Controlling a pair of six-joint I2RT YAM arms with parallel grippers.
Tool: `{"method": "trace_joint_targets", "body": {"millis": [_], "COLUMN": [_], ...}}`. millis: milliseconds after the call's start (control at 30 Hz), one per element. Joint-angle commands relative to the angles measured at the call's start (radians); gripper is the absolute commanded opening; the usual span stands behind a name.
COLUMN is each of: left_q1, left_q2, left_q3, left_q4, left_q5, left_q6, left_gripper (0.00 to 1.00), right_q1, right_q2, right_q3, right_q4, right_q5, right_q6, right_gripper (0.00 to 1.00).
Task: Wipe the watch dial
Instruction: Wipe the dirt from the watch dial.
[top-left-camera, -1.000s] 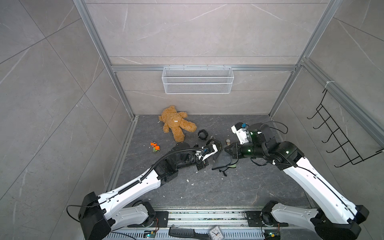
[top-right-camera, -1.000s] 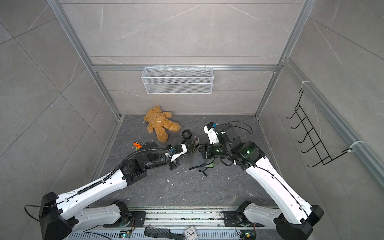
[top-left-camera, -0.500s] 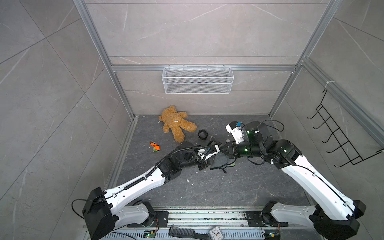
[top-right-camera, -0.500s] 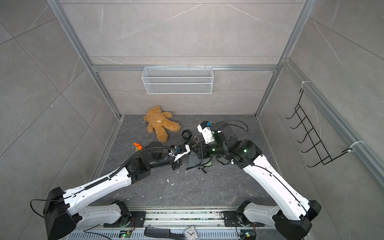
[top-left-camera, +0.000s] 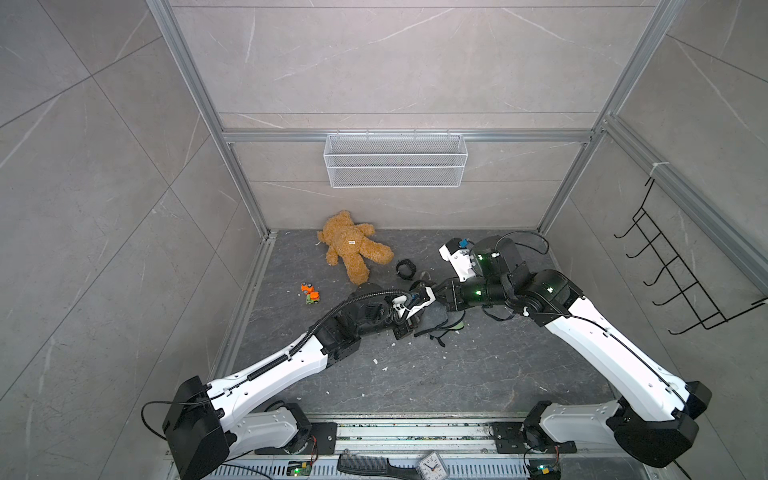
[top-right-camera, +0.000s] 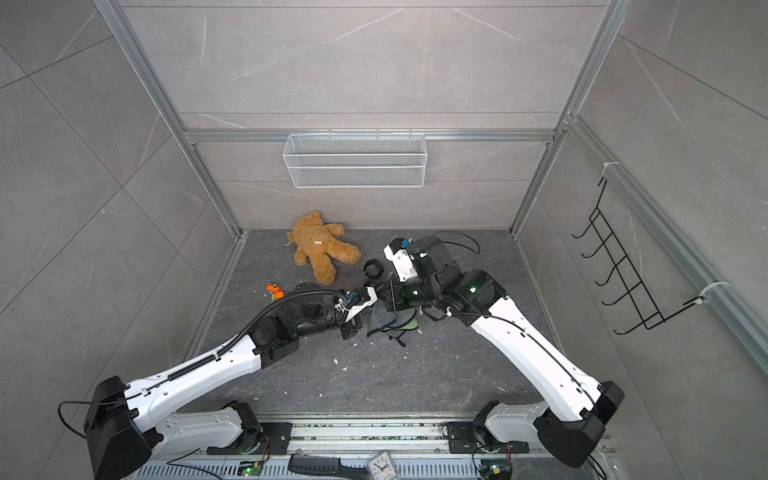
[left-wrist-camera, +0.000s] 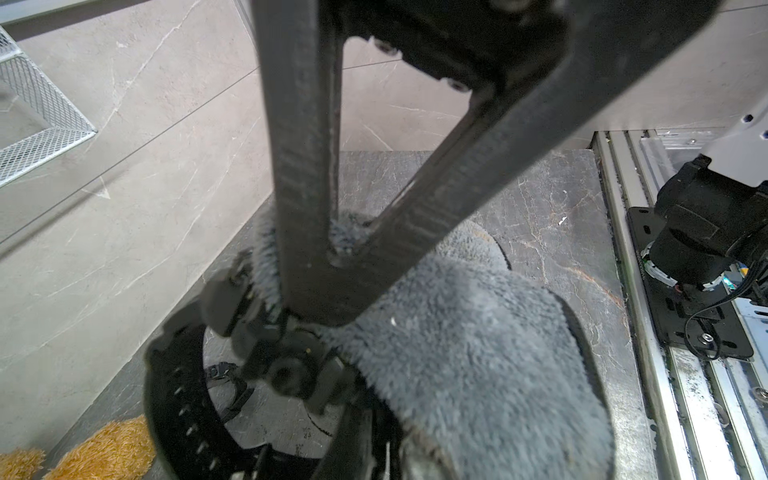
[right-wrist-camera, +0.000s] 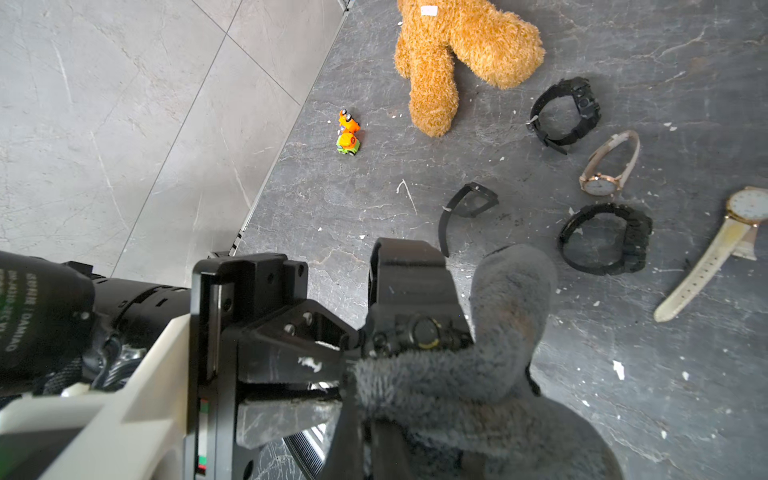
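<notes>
The cloth (right-wrist-camera: 494, 374) is dark grey and fluffy, the held watch (right-wrist-camera: 415, 303) is black, the teddy bear (right-wrist-camera: 457, 45) is golden brown, the toy car (right-wrist-camera: 348, 133) is orange and green, and the floor (right-wrist-camera: 623, 395) is dark grey marble with pale veins.

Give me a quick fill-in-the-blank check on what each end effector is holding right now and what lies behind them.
1. The left end effector is shut on a black plastic digital ____.
2. The right end effector is shut on a fluffy grey ____ laid against that item.
3. Behind both, nearer the rear, lies a brown plush ____.

Missing words: watch; cloth; teddy bear.
</notes>
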Motion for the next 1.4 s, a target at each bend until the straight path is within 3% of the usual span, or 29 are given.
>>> {"method": "trace_joint_targets", "body": {"millis": [0,433,1100,1367], "left_q1": [-0.019,-0.02,-0.02,-0.02], "left_q2": [-0.069,-0.12,-0.104,-0.051], "left_q3": [0.01,0.013,0.031,0.058], "left_q4": [0.087,0.035,0.034,0.003], "left_q5": [0.113,0.163,0.174,0.112], "left_q6": [0.006,0.055,0.088,0.115], "left_gripper": [0.0,0.0,0.0,0.0], "right_q1": [0.001,-0.007,-0.043,-0.035], "right_q2": [0.046,0.087,-0.053,-0.113], "right_q3": [0.052,0.086,0.072,0.1], "right_q4": [0.051,-0.014,-0.156,-0.221], "right_q5": [0.039,0.06,0.119,0.142], "right_q6": [-0.035,-0.074,-0.066,-0.064], "right_gripper": [0.0,0.0,0.0,0.0]}}
